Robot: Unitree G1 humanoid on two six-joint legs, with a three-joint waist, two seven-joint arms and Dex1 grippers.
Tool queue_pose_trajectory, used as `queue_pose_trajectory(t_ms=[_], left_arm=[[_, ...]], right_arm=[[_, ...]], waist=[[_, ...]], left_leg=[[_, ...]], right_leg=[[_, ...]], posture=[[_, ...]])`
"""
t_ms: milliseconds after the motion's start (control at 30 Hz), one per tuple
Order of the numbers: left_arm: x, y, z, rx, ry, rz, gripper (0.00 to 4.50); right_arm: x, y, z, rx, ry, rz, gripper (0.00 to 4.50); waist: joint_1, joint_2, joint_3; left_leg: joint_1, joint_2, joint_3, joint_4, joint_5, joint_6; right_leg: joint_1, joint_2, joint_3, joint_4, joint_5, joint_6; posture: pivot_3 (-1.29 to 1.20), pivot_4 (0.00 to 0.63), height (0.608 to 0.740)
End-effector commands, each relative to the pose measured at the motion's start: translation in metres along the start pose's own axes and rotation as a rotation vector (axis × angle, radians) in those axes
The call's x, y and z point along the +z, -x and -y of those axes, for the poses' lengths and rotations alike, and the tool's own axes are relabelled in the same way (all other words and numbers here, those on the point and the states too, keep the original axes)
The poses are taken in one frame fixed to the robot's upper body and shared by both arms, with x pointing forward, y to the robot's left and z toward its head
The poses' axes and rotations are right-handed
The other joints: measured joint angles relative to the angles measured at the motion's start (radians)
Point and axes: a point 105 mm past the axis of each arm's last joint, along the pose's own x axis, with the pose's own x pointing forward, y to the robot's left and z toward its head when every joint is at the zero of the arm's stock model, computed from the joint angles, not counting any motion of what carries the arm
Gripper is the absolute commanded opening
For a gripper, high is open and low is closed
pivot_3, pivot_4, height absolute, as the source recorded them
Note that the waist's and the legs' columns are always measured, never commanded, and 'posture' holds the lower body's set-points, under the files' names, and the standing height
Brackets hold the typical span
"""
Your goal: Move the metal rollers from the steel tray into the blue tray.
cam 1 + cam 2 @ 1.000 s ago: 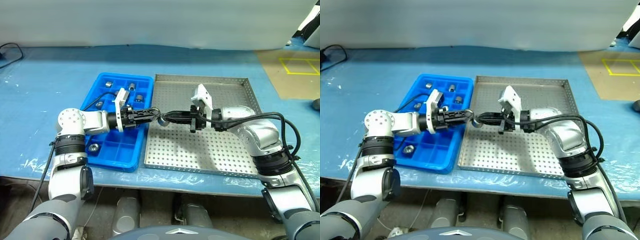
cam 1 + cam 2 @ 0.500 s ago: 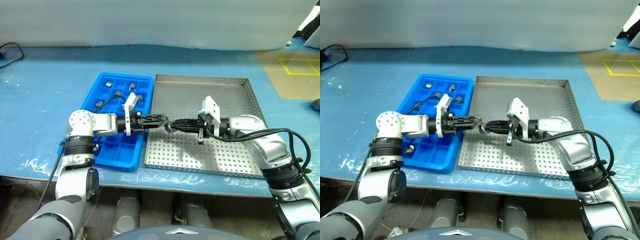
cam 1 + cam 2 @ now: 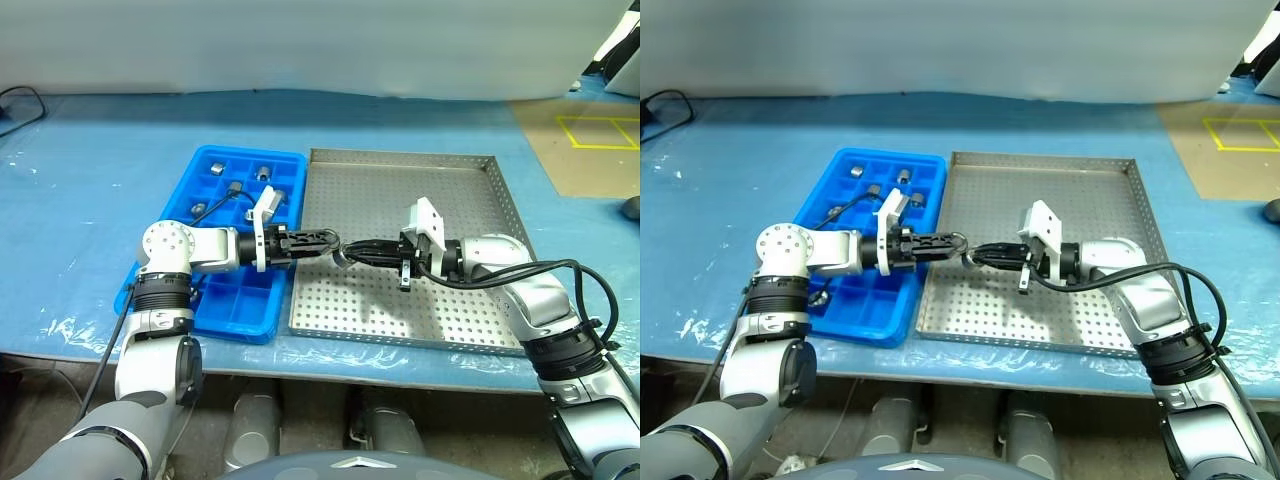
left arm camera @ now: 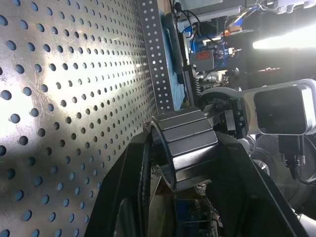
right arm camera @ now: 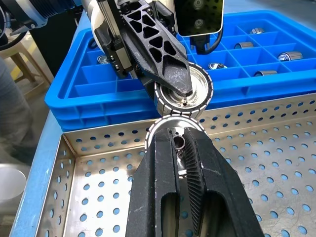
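Shiny silver metal roller up in the air between both black grippers, just over the square perforated steel tray's near-left edge. Left gripper clamped on its rim; right gripper pinched on the rim of a second roller. Bright blue compartmented plastic tray alongside (several rollers already slotted in).

Left end effector grips metal roller over steel tray
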Motion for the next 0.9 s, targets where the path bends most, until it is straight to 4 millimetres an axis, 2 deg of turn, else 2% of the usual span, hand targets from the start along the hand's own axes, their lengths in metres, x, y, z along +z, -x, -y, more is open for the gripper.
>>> queue_pose_trajectory(t_ms=[33,100,233,367,633,700,800,900], left_arm=[[0.049,0.042,0.036,-0.094,-0.157,0.259,1.37],[0.058,0.046,0.037,-0.095,-0.159,0.307,1.37],[0.090,0.061,0.040,-0.070,-0.161,0.458,1.37],[0.094,0.069,0.045,-0.066,-0.171,0.488,1.37],[0.086,0.071,0.044,-0.027,-0.196,0.469,1.37],[0.078,0.069,0.040,0.035,-0.244,0.423,1.37],[0.047,0.070,0.035,0.190,-0.496,0.291,1.37],[0.028,0.076,0.027,0.288,-0.736,0.208,1.37]], right_arm=[[-0.058,0.046,0.021,-0.170,-0.127,-0.237,0.00],[-0.057,0.048,0.021,-0.171,-0.123,-0.239,0.00],[-0.058,0.051,0.019,-0.166,-0.118,-0.248,0.00],[-0.056,0.052,0.018,-0.162,-0.115,-0.249,0.00],[-0.035,0.029,0.012,-0.143,-0.107,-0.224,0.00],[-0.031,0.026,0.009,-0.138,-0.108,-0.220,0.00],[-0.022,0.021,0.007,-0.133,-0.106,-0.203,0.00],[-0.016,0.020,0.007,-0.139,-0.106,-0.188,0.00]], waist=[[0.000,0.000,0.000],[0.000,0.000,0.000],[0.002,-0.001,0.000],[0.002,0.001,0.000],[-0.002,0.000,0.001],[-0.001,0.000,0.001],[-0.005,0.000,0.000],[-0.002,0.000,0.001]], left_leg=[[0.000,0.000,0.000,0.000,0.000,0.000],[0.000,0.000,0.000,0.001,0.000,0.000],[-0.001,0.000,-0.002,0.002,0.000,0.000],[0.008,-0.001,0.000,0.002,-0.002,0.002],[0.007,0.000,0.000,0.002,-0.002,0.002],[0.007,0.000,0.000,0.001,-0.002,0.002],[0.006,0.000,0.000,0.001,-0.003,0.002],[0.004,0.001,0.001,0.000,-0.003,0.001]], right_leg=[[0.000,0.000,0.000,0.000,0.000,0.000],[0.000,0.000,0.000,0.000,0.000,0.000],[0.002,0.000,-0.002,-0.001,0.000,0.001],[0.011,-0.001,-0.001,-0.003,0.000,0.001],[0.009,-0.001,-0.001,-0.002,0.000,0.001],[0.009,-0.001,-0.001,-0.002,0.000,0.001],[0.008,-0.001,-0.001,-0.003,0.000,0.001],[0.004,-0.001,-0.001,-0.002,0.000,0.001]], posture=[[0.05,0.150,0.740],[0.04,0.150,0.740],[0.03,0.150,0.740],[0.03,0.150,0.740],[0.04,0.150,0.740],[0.04,0.150,0.740],[0.04,0.150,0.740],[0.05,0.150,0.740]])
